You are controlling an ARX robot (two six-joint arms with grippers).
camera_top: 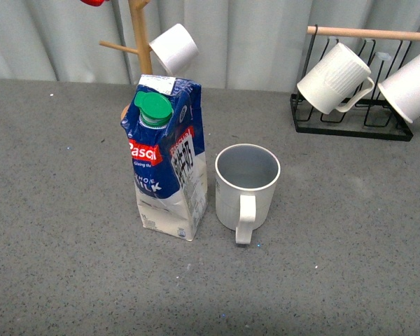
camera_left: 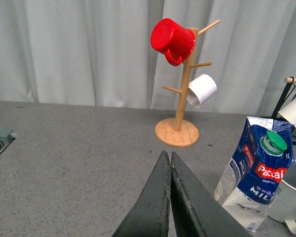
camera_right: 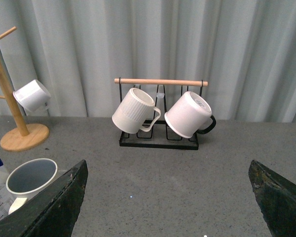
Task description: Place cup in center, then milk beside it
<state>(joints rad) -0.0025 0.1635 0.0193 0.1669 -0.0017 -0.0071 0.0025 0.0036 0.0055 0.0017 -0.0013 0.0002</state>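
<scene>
The cup [camera_top: 246, 186], cream-white with a grey-blue inside, stands upright near the middle of the grey table, handle toward me. The milk [camera_top: 166, 166], a blue-and-white carton with a green cap, stands upright close to the cup's left, a small gap between them. Neither arm shows in the front view. In the left wrist view my left gripper [camera_left: 167, 159] is shut on nothing above the table, with the milk [camera_left: 255, 175] and the cup's edge [camera_left: 289, 197] off to one side. My right gripper [camera_right: 167, 170] is open and empty, the cup [camera_right: 29, 178] beside one finger.
A wooden mug tree [camera_left: 179, 94] at the back left holds a red mug [camera_left: 171, 39] and a white mug [camera_top: 173, 47]. A black wire rack [camera_top: 350, 126] with a wooden bar at the back right carries two white mugs [camera_top: 334, 78]. A grey curtain hangs behind the table.
</scene>
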